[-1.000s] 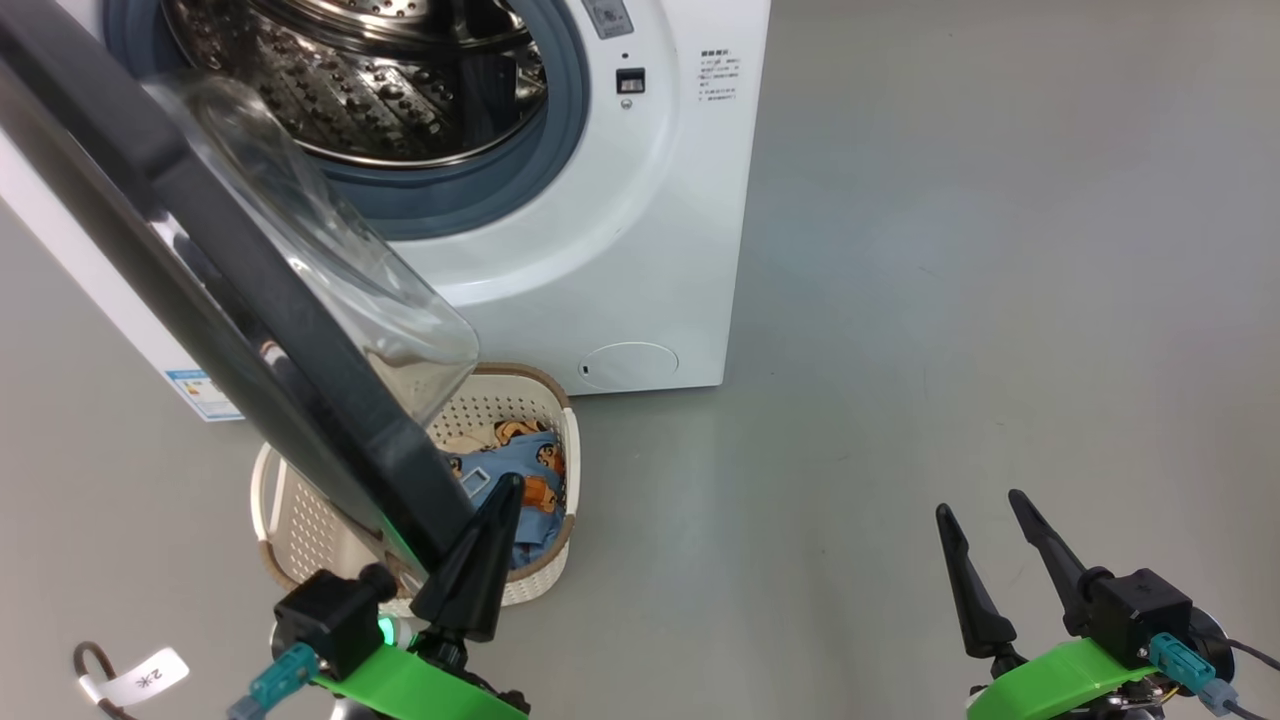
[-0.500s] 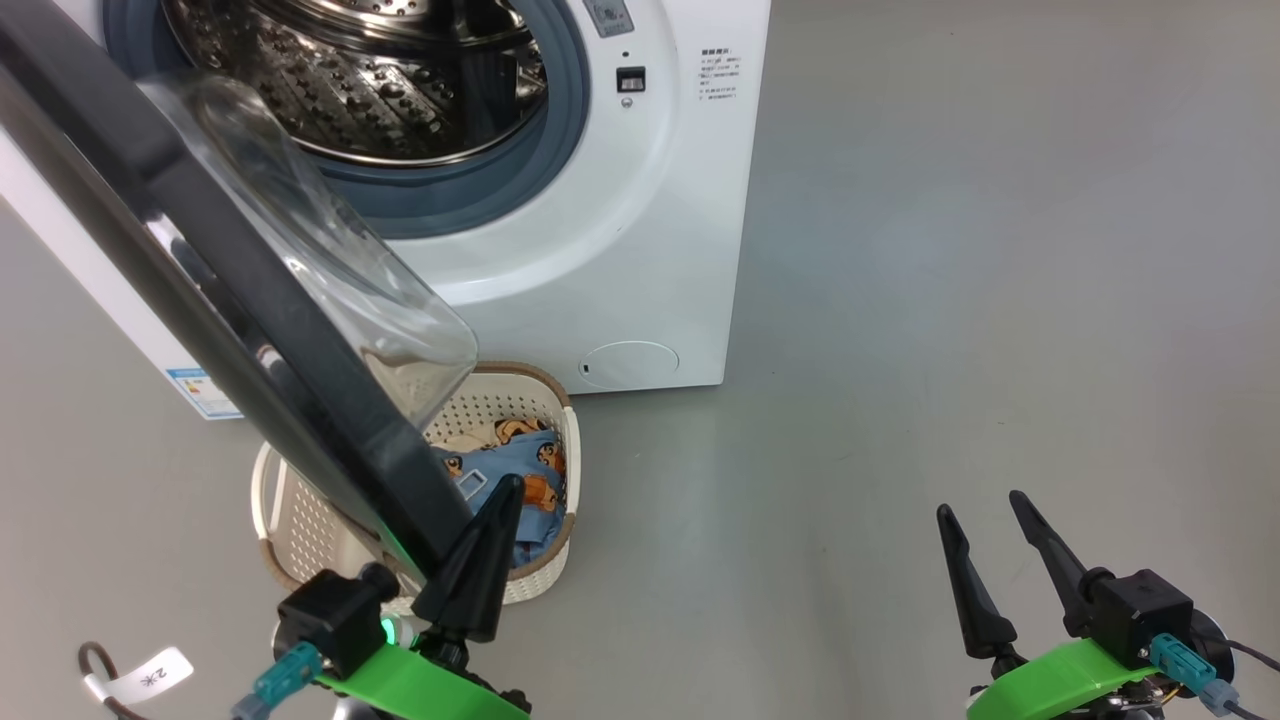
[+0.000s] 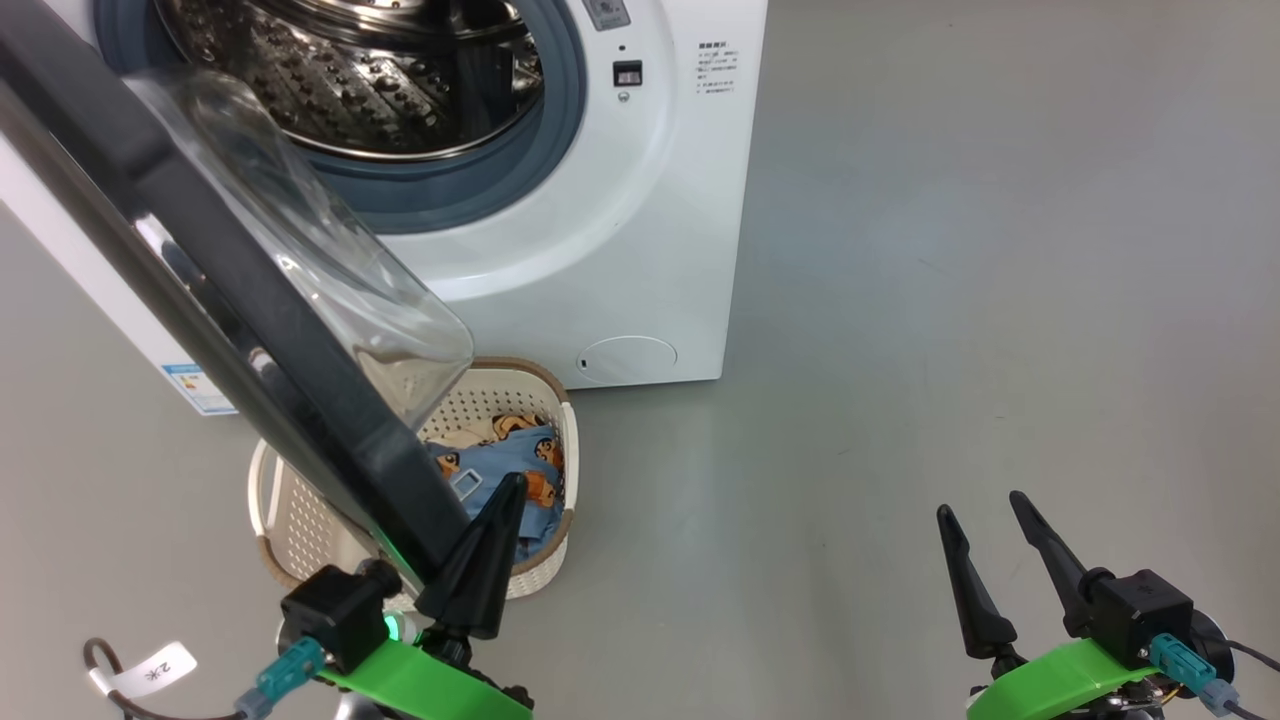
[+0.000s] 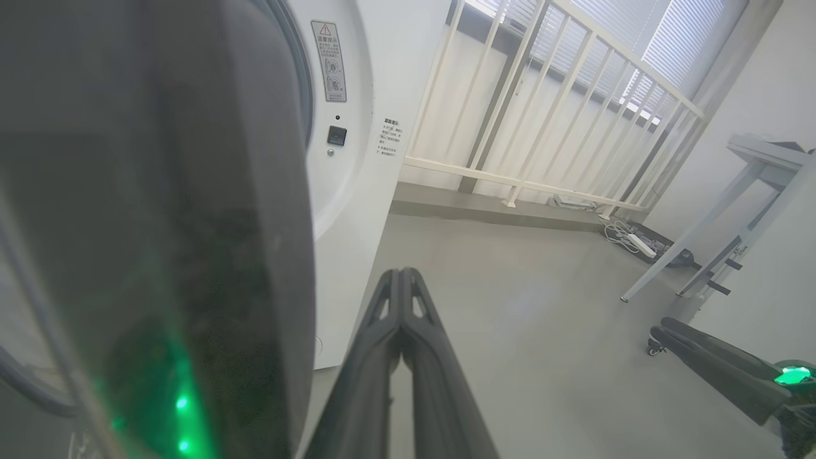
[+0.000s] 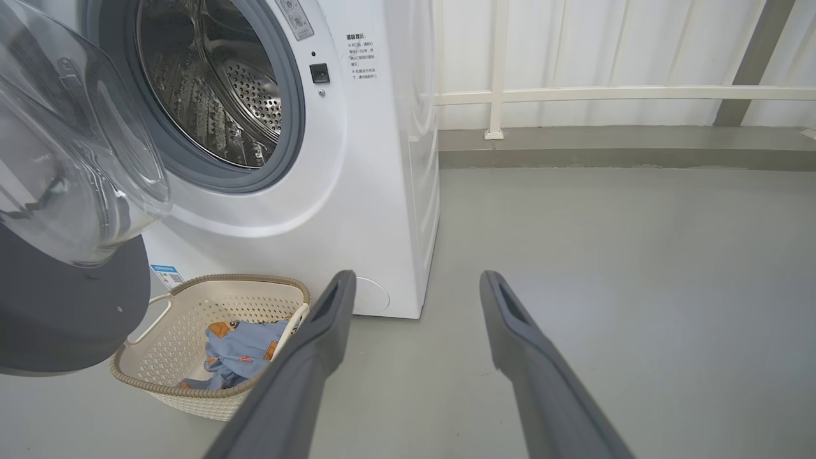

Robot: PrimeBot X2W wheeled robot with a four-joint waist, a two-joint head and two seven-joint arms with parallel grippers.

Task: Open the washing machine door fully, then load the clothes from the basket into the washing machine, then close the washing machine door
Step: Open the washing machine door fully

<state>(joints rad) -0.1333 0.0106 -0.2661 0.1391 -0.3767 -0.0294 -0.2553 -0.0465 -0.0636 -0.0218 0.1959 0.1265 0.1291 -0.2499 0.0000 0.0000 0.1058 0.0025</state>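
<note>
The washing machine door (image 3: pixel 300 390) stands swung out from the washing machine (image 3: pixel 620 260), leaving the steel drum (image 3: pixel 380 90) exposed, so the first step is under way. I judge it short of fully open, since the black rim and glass bowl hang over the left part of the basket (image 3: pixel 300 525). The basket sits on the floor (image 3: pixel 900 300) just in front of the machine, and the clothes (image 3: pixel 500 470), blue bear-print fabric over a cream piece, lie inside it. The drum looks empty, so loading has not begun, and closing the door comes after that.

The left tool (image 3: pixel 508 495) has its two fingers pressed together and pinches nothing. It lies close along the lower outer edge of the door's rim; it may be resting against that rim, but the angle leaves contact unclear. The right tool (image 3: pixel 980 505) is spread, holds nothing, and hovers above bare floor, well apart from machine and basket.
</note>
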